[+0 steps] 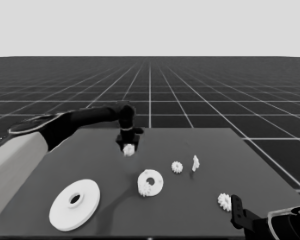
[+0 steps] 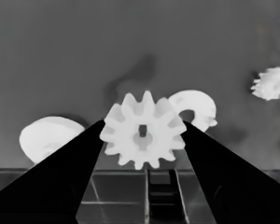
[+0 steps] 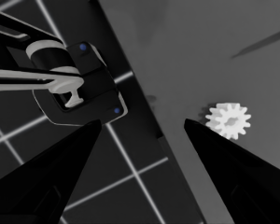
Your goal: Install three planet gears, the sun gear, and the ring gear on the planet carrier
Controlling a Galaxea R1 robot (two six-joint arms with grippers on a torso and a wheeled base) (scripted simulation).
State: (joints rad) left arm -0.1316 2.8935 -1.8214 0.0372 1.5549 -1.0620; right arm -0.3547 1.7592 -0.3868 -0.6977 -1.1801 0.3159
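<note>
My left gripper (image 1: pixel 128 145) reaches over the far middle of the table, shut on a small white toothed gear (image 1: pixel 128 149). In the left wrist view this gear (image 2: pixel 143 135) sits face-on between both fingers of the left gripper (image 2: pixel 143 122). The smaller round part (image 1: pixel 150 182) lies mid-table, with what looks like a small gear on its near rim. At the near left lies the larger round part (image 1: pixel 75 204). One loose gear (image 1: pixel 177 167) lies right of centre. Another gear (image 1: pixel 224 201) lies beside my parked, open right gripper (image 1: pixel 236 210).
A thin white piece (image 1: pixel 195 162) stands next to the loose gear right of centre. The left arm's pale grey part (image 1: pixel 15 170) fills the left edge. In the right wrist view the table's edge (image 3: pixel 144 107) runs past dark machinery (image 3: pixel 79 88).
</note>
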